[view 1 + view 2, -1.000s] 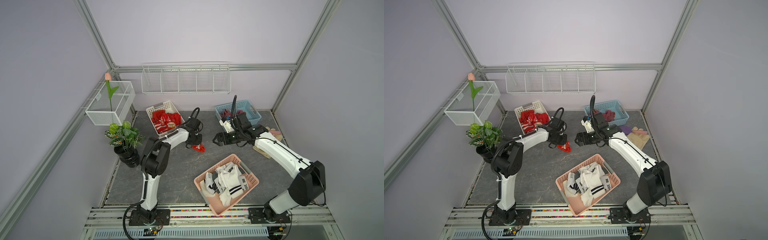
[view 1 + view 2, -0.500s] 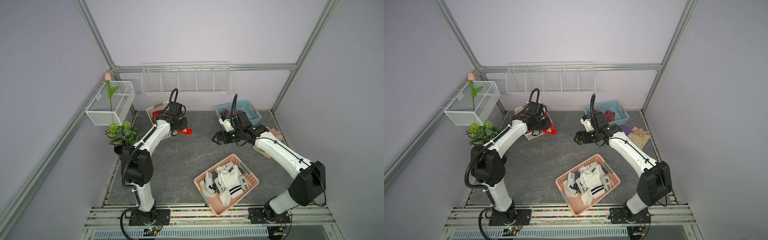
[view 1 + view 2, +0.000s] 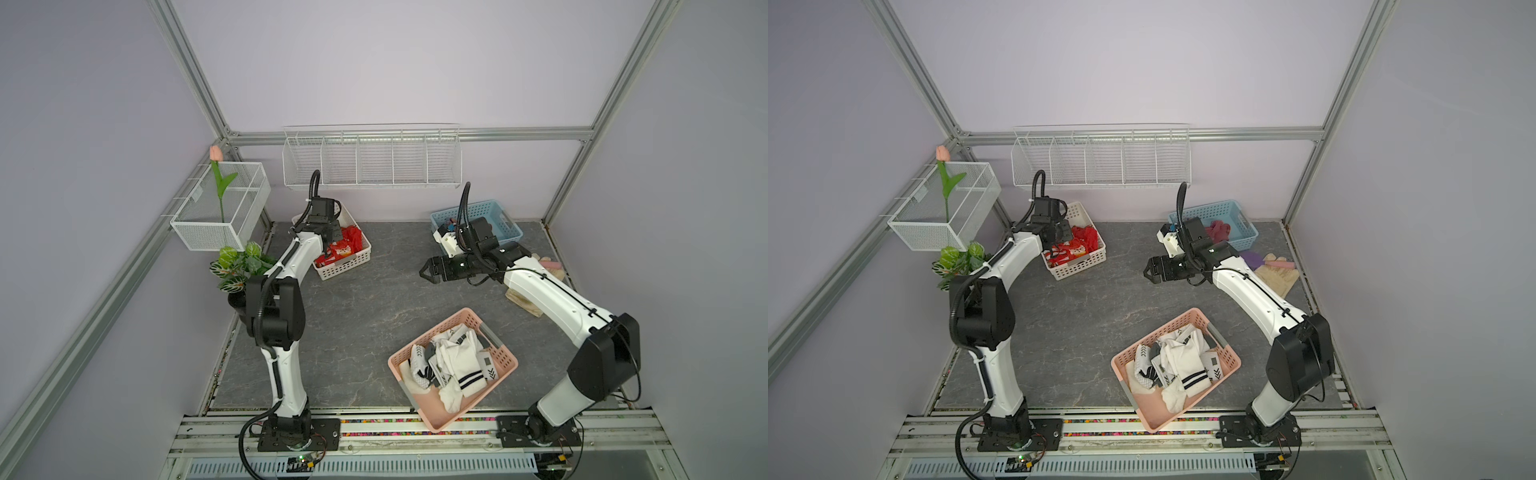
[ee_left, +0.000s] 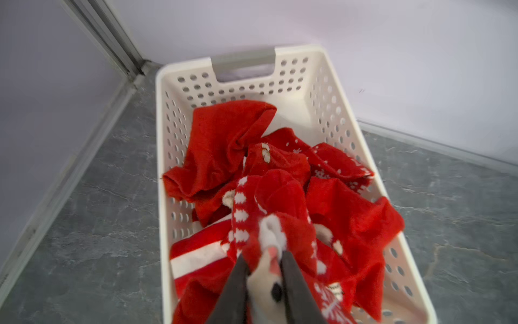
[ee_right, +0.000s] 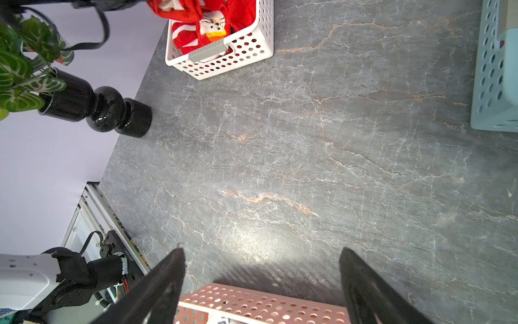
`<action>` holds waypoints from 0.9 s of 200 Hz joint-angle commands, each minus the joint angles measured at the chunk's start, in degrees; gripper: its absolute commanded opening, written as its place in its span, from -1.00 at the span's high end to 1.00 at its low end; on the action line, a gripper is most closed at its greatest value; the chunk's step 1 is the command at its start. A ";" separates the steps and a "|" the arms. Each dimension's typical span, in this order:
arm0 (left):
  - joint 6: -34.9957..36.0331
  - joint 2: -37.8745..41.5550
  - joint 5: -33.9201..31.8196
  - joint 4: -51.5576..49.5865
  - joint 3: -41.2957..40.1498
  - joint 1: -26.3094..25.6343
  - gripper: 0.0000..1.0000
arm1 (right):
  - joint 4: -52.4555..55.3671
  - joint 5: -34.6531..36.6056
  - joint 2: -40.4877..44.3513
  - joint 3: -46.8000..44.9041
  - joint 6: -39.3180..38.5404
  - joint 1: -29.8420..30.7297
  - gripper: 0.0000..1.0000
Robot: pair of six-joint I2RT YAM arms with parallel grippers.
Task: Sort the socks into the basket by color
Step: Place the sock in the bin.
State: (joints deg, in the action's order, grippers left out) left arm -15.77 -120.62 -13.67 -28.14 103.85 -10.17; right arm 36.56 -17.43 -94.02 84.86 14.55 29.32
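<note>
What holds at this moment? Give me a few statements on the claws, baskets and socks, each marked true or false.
1. The left claw is shut on a red sock over the white basket. True.
2. The right claw holds a white sock. False: it is open and empty above the bare tabletop.
3. The pink basket holds white socks. True.
4. The blue basket is empty. False: dark red socks lie in it.

No readable text or brands, small label (image 5: 126,254) print too blurred
</note>
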 commanded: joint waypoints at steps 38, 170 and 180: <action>-1.87 -14.65 2.27 -11.11 14.91 1.97 1.00 | 0.45 0.23 -2.55 2.45 -0.49 -0.24 -0.77; 1.34 -2.78 6.20 -5.81 5.55 2.44 -0.42 | 0.52 1.21 -1.28 3.67 1.05 -0.07 -0.77; 1.45 -1.18 6.11 -4.82 4.12 2.45 -0.46 | 0.52 1.58 -0.97 3.47 1.08 0.03 -0.77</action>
State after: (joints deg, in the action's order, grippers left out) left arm -15.49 -126.93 -8.36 -35.48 111.20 -7.90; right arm 36.58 -16.93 -96.66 87.96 15.03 29.34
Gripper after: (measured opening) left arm 0.714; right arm 0.885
